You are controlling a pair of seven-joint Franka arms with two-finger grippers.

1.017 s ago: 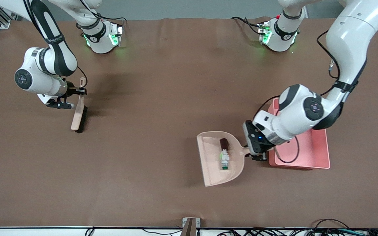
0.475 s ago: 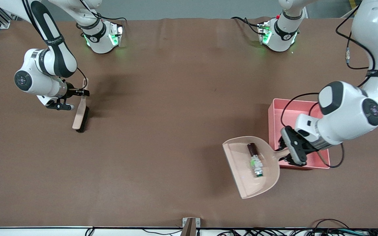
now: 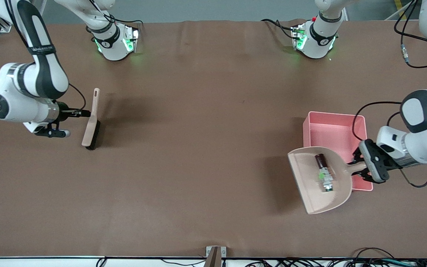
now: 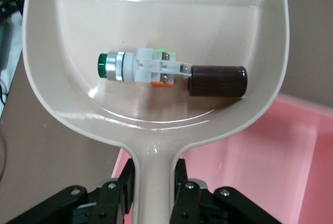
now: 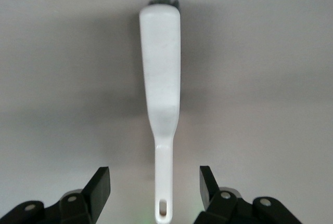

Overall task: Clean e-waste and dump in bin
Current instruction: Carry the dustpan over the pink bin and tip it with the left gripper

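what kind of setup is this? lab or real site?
Most likely a robot lab test bench. Two arm bases are bolted to a table under a plain brown cover, loose cables run along its near edge, and the only props are a dustpan, brush, pink bin and a couple of small items.

Beige dustpan (image 3: 319,185) raised over brown table (image 3: 198,148), beige brush (image 3: 90,124) lying toward right arm's end

dustpan (image 3: 319,185) covering bin (image 3: 334,129) corner, dustpan handle end hidden in left hand (image 4: 155,193)
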